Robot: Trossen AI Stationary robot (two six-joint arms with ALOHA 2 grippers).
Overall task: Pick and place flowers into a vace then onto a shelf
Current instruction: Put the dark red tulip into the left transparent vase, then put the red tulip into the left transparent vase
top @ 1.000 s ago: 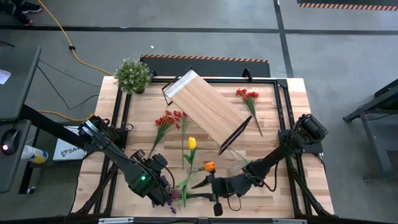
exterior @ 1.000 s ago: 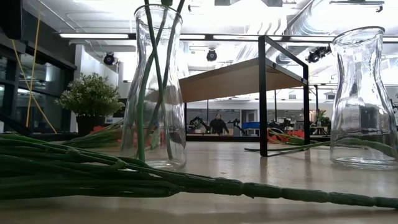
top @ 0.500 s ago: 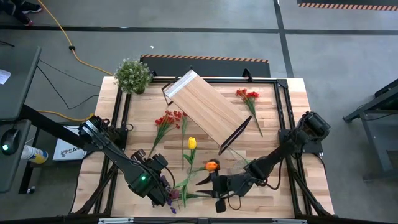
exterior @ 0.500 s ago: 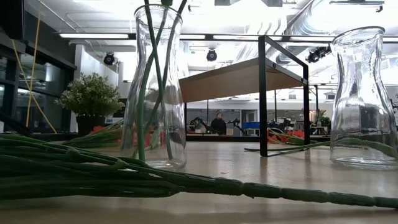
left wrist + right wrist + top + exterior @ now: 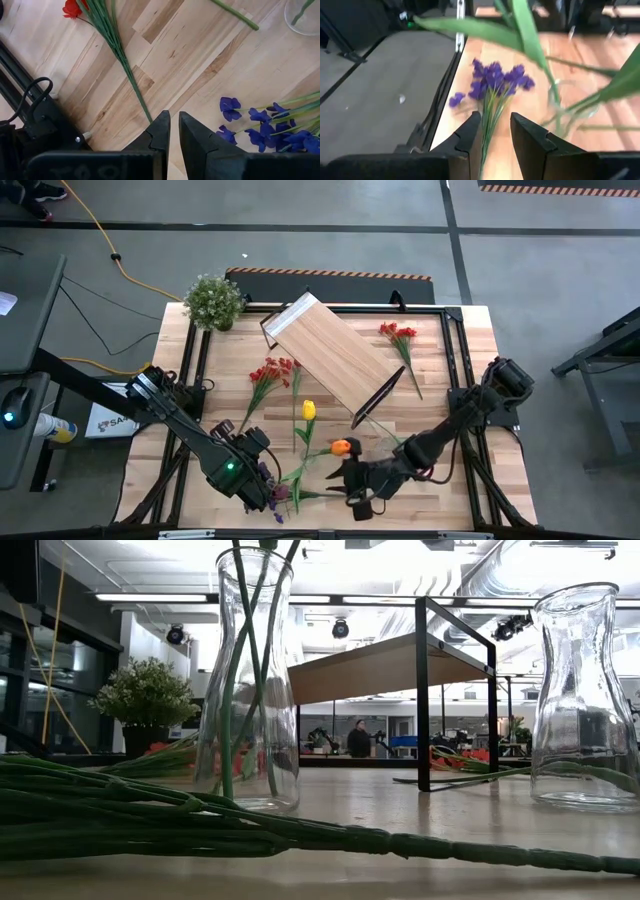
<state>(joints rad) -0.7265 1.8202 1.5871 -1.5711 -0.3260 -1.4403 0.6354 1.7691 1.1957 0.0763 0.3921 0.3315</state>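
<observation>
- One risk sat left: my left claw (image 5: 172, 118), nearly closed and empty, hung just beside the purple spray (image 5: 260, 126) lying on the table (image 5: 200, 55); lowering could crush it.
- My right claw (image 5: 495, 122), narrowly open toward those stems, could snag the orange tulip (image 5: 340, 447).

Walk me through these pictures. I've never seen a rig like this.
This is a robot with two dark arms at a wooden table, each ending in a two-finger claw. One picture looks straight down, one sits level with the tabletop, and two come from cameras on the wrists. On the table are a yellow tulip, red sprays, a purple spray, a wooden shelf set at an angle, and a potted plant. The low view shows a glass vase with green stems in it and an empty vase. The left claw is over the table beside the purple spray. The right claw is open, pointing at that spray, and holds nothing.
</observation>
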